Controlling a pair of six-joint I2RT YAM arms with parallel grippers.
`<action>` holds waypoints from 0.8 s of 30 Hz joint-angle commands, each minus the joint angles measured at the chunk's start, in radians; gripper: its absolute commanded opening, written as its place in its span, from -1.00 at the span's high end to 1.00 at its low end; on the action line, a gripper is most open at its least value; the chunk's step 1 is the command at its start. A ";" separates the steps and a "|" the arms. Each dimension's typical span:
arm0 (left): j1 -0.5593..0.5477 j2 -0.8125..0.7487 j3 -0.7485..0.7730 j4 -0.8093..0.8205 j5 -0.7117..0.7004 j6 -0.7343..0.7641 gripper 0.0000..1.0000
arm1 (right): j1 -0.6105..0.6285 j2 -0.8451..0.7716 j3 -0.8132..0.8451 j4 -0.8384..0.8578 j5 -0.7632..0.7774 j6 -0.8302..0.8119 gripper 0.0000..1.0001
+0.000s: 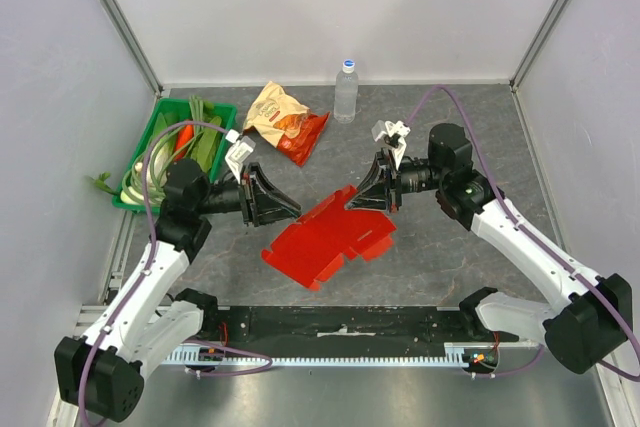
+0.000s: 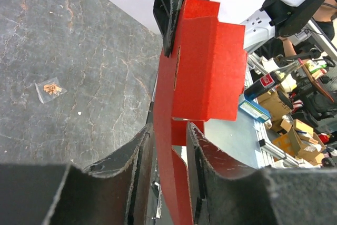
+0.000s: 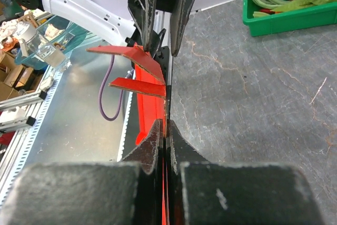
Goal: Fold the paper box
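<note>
The paper box (image 1: 325,237) is held above mid-surface, between the arms, its long axis running from near-left to far-right. The right fingers (image 3: 150,148) are pinched tight on its far-right edge. The left fingers (image 2: 138,162) straddle its left edge, parted. The dark stone-look surface (image 1: 450,117) is walled in pale panels. A green bin (image 1: 147,137), snack bag (image 1: 285,122) and bottle (image 1: 346,92) line the far side, well apart from the box.

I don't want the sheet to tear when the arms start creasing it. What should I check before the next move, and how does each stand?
1. Right gripper shut on the paper box: ok.
2. Left gripper clamped: not ok, it straddles the sheet with a gap.
3. Snack bag and bottle apart from the box: ok.
4. Box lifted off the table: ok.
5. Folds done: not ok, mostly flat.
</note>
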 commanded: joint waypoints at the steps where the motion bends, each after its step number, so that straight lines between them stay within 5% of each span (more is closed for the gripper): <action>1: -0.017 0.011 -0.012 0.026 0.041 -0.017 0.26 | -0.005 0.007 0.061 0.023 0.009 -0.010 1.00; 24: -0.106 -0.009 0.005 -0.005 0.082 0.065 0.18 | -0.005 -0.010 0.043 0.125 -0.010 0.082 1.00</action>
